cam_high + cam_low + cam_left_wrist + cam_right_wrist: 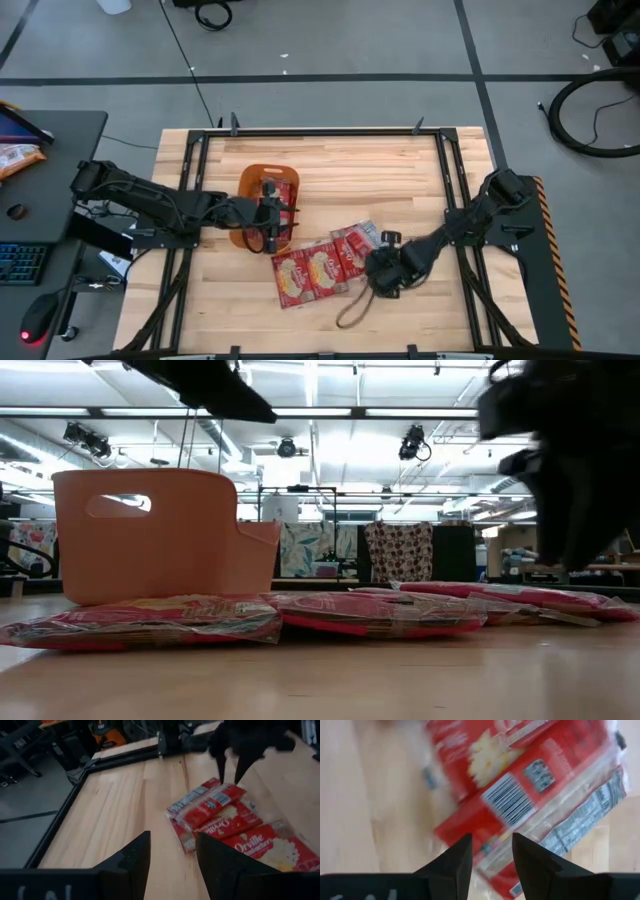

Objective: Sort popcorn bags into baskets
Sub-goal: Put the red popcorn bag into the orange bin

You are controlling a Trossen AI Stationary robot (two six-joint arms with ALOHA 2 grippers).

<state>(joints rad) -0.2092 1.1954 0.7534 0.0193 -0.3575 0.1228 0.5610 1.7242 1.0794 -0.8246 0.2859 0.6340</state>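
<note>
Several red popcorn bags (318, 268) lie flat and overlapping near the table's middle, also visible as the bags (227, 817) and the bags (380, 610). The orange basket (262, 200) stands to their left, seen from the side as the basket (150, 535); something red shows inside it. My left gripper (272, 228) hangs open over the basket's near end, and its fingers (172, 865) hold nothing. My right gripper (383, 272) is open, pointing down just above the right end of the bags (520, 795), shown as the right gripper (229, 772).
A dark loop of cable hangs from my right gripper near the bags. Black frame rails (330, 131) run round the wooden top. A desk with a keyboard (22, 262) and a mouse stands left of the table. Bare wood lies toward the far edge.
</note>
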